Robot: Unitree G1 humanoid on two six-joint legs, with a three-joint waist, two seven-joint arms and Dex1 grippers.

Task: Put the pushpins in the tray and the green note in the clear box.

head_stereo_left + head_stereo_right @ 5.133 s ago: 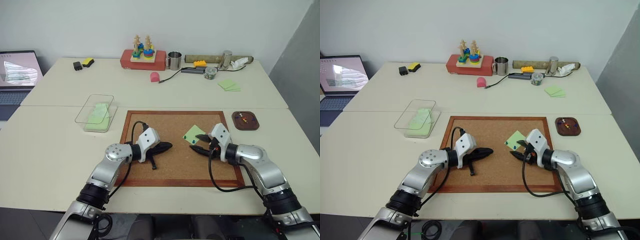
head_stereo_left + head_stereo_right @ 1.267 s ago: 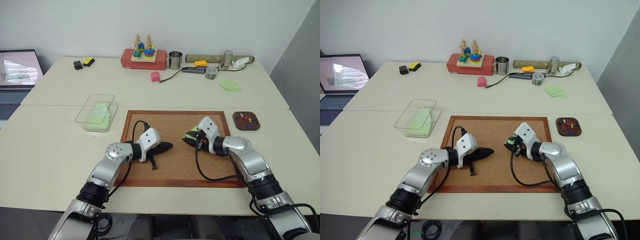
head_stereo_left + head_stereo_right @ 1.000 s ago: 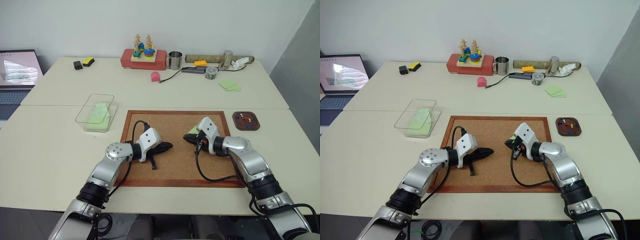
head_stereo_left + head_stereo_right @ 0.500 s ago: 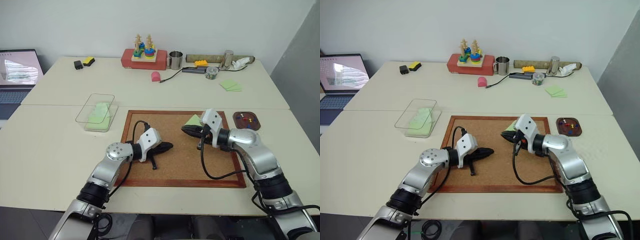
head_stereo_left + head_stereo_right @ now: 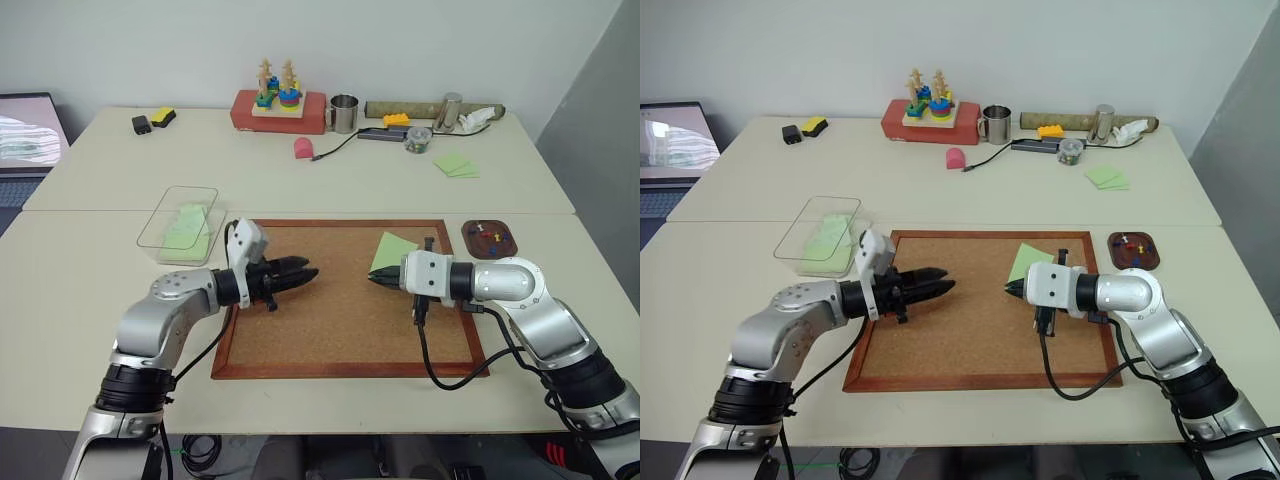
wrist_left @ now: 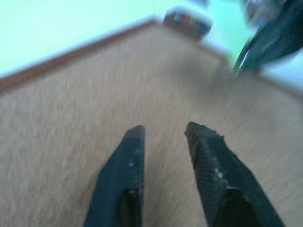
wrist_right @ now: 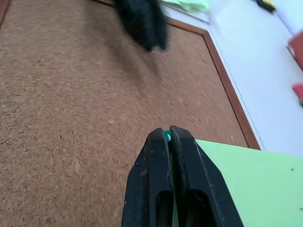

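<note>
My right gripper (image 5: 376, 281) hovers over the right half of the cork board (image 5: 330, 330), shut on a tiny green-headed pushpin (image 7: 166, 136). The green note (image 5: 393, 251) comes up with it, tilted off the board beside the fingers (image 7: 189, 179). Just past the board's right edge lies the dark brown tray (image 5: 470, 246) with several pushpins (image 5: 487, 236) in it. The clear box (image 5: 160, 228), with green paper inside, stands left of the board. Over the board's left part my left gripper (image 5: 308, 271) points toward the right one, open and empty (image 6: 163, 130).
A pile of green notes (image 5: 456, 165) lies at the back right. Along the far edge stand a red box with a stacking toy (image 5: 277, 104), a metal mug (image 5: 344, 113) and a cable. A laptop (image 5: 25, 135) sits at the far left.
The right gripper has risen off the board, taking the green note up with it. The left gripper has lifted, rolled and opened. The camera has shifted a little.
</note>
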